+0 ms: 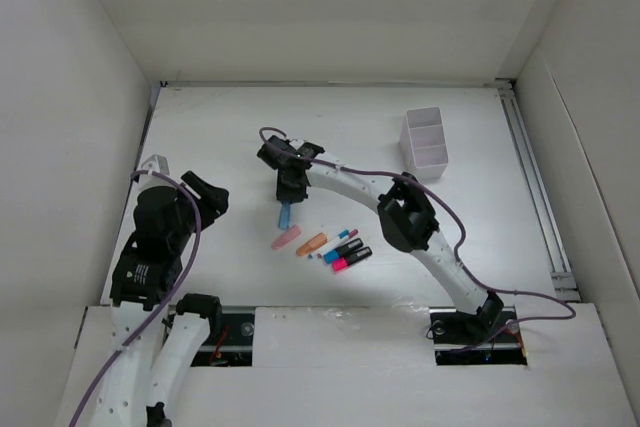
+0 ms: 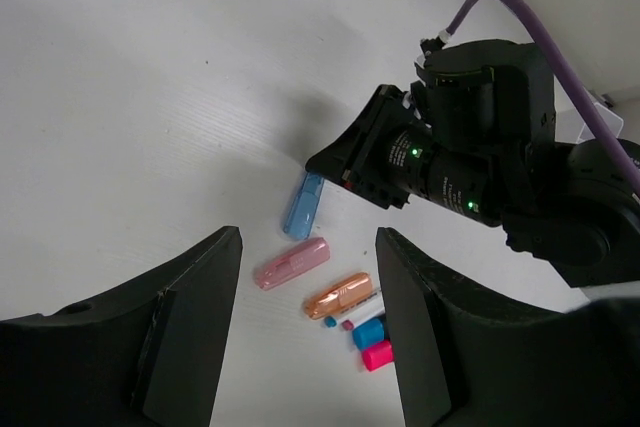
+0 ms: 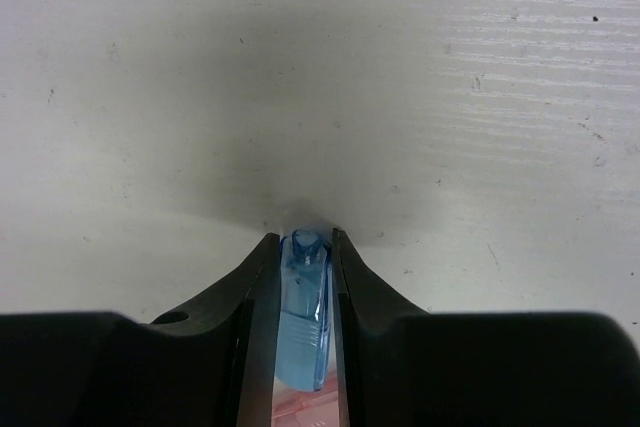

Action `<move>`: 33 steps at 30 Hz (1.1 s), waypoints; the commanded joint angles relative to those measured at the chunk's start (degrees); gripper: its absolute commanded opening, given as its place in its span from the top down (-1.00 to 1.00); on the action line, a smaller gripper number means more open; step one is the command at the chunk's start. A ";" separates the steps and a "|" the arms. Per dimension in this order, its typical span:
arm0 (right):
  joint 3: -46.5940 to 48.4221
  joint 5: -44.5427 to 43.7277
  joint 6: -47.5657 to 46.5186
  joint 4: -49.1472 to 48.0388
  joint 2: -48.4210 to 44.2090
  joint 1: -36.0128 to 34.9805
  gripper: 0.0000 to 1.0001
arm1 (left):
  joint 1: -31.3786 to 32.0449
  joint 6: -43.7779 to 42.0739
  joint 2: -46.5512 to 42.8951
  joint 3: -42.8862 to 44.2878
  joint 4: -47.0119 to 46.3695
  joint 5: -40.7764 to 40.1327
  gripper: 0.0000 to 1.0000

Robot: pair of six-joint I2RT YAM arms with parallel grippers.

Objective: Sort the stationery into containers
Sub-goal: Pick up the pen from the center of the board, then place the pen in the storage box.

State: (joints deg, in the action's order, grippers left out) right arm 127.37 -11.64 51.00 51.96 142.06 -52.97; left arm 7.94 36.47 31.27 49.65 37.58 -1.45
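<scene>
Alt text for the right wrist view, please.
The right gripper pinches a stubby translucent blue piece between its two black fingers, one against each side, with the scuffed white table beyond. A sliver of a pink piece shows under it at the bottom edge.

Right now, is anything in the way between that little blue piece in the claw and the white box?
Nothing visible. The right claw pinches the stubby translucent blue piece; only bare white table lies between it and the white three-compartment plastic box.
</scene>
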 commanded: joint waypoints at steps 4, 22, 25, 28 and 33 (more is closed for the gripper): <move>-3.70 7.32 2.43 -1.15 -1.07 1.81 0.73 | 0.93 -1.13 0.20 -0.25 -0.67 -0.21 -0.06; -25.41 11.29 2.26 -16.28 -29.55 27.20 0.83 | 1.46 -2.72 4.77 -3.24 -6.56 7.34 -0.06; -26.56 9.98 1.64 -16.81 -32.80 35.55 0.83 | 2.07 -3.25 5.99 -3.24 -6.56 7.34 -0.06; -25.86 6.81 0.59 -16.29 -33.51 42.67 0.83 | 2.07 -3.77 6.70 -3.24 -7.08 6.81 -0.06; -21.73 -0.38 0.06 -14.53 -32.91 49.27 0.83 | 2.60 -3.77 7.84 -2.71 -7.08 6.20 -0.06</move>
State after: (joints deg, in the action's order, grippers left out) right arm 102.13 -6.90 52.25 36.91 109.51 -4.03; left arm 10.02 33.65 38.61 46.61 32.40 4.60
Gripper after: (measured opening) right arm 0.276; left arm 0.531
